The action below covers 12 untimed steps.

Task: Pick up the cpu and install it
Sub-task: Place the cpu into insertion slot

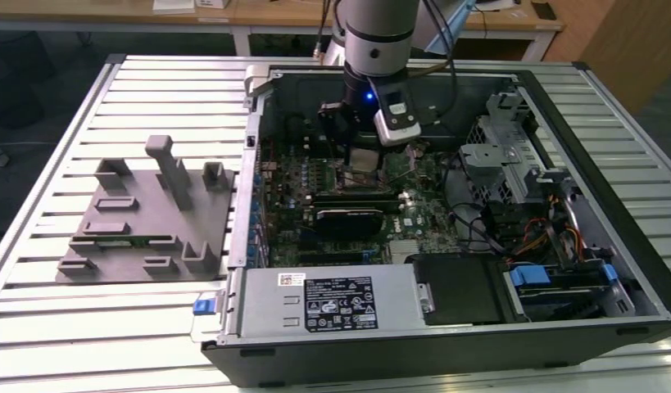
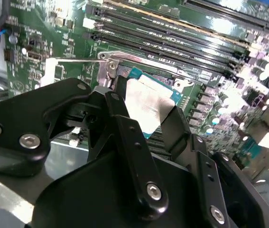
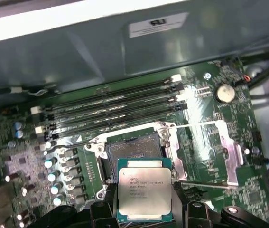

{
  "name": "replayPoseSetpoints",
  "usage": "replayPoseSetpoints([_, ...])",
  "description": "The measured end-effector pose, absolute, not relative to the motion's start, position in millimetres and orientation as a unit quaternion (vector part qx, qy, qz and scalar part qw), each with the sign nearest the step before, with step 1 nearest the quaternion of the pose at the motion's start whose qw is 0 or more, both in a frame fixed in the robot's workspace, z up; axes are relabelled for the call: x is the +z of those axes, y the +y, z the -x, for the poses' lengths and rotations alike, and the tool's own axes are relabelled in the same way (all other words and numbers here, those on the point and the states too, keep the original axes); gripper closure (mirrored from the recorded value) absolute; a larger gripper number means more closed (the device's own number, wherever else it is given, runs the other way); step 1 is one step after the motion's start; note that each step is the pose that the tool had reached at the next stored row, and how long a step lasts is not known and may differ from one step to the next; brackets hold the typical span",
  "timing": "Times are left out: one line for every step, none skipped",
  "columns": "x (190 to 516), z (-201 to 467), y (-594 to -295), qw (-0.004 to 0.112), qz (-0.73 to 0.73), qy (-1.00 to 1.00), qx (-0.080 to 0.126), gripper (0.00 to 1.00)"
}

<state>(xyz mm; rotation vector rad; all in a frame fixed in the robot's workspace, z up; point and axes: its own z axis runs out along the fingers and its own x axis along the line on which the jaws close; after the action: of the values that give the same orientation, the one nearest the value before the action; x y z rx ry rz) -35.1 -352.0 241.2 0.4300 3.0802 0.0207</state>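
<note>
Black jaws on the grey robot arm (image 1: 374,41) stand narrow, clamped on two opposite edges of the small flat square cpu (image 3: 143,194), which has a pale silver metal lid and a thin green rim. The cpu hangs level just over the green motherboard (image 3: 210,118), at the open dark socket (image 3: 132,151) but not seated in it. The hinged-back metal retaining frame (image 3: 229,152) lies beside the socket, with black memory slots (image 3: 110,111) beyond. The open black computer case (image 1: 423,360) rests on the slatted metal bench (image 1: 51,327). Judged handling: the cpu is light, rigid and smooth-edged, hence apt to slip or tilt. Its contact face is fragile, so the grip belongs on the edges only.
</note>
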Motion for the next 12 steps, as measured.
replayPoseSetpoints([241.2,35.1,-352.0,0.016,-0.146,0.989,0.007,0.46])
replayPoseSetpoints([241.2,35.1,-352.0,0.016,-0.154,0.988,0.006,0.46])
replayPoseSetpoints([241.2,35.1,-352.0,0.016,-0.163,0.987,0.006,0.46])
replayPoseSetpoints([241.2,35.1,-352.0,0.016,-0.171,0.985,0.006,0.46])
replayPoseSetpoints([241.2,35.1,-352.0,0.016,-0.179,0.984,0.006,0.46])
replayPoseSetpoints([241.2,35.1,-352.0,0.016,-0.187,0.982,0.006,0.46])
replayPoseSetpoints([241.2,35.1,-352.0,0.016,-0.195,0.981,0.006,0.46])
replayPoseSetpoints([241.2,35.1,-352.0,0.016,-0.203,0.979,0.006,0.46])
replayPoseSetpoints([241.2,35.1,-352.0,0.016,-0.211,0.977,0.005,0.46])
replayPoseSetpoints([241.2,35.1,-352.0,0.016,-0.219,0.976,0.005,0.46])
replayPoseSetpoints([241.2,35.1,-352.0,0.016,-0.227,0.974,0.005,0.46])
replayPoseSetpoints([241.2,35.1,-352.0,0.016,-0.235,0.972,0.005,0.46])
